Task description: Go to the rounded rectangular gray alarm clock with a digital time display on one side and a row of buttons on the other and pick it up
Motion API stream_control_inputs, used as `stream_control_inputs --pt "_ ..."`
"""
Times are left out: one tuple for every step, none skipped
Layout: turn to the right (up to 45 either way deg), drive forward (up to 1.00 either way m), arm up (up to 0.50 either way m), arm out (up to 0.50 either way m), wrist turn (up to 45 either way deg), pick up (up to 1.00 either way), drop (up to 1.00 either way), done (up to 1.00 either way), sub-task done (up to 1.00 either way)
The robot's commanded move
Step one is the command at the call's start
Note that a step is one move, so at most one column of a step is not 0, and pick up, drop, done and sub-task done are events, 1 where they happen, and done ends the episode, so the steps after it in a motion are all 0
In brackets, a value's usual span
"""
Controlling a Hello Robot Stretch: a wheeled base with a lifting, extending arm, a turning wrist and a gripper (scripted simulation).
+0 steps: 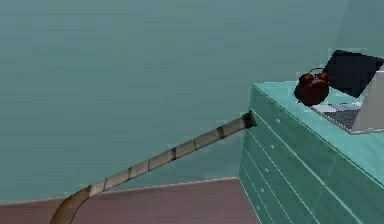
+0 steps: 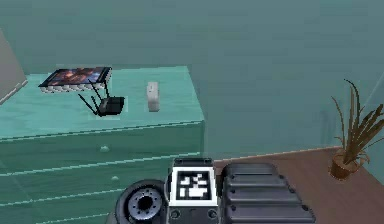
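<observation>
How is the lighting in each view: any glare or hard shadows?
Forward view: soft even light on the teal wall; the teal drawer dresser has a top paler than its front; the dark red round object looks murky. Arm side view: the small pale grey block stands out clearly on the dresser. No glare or hard shadows in either.

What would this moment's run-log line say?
arm side view | grey clock standing on teal dresser top | beside: black router with antennas | pickup: not yet done
</observation>
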Motion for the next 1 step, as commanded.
stream_control_inputs --pt "0.0 0.0 0.0 0.46 0.0 0.0 0.0 0.0 0.0"
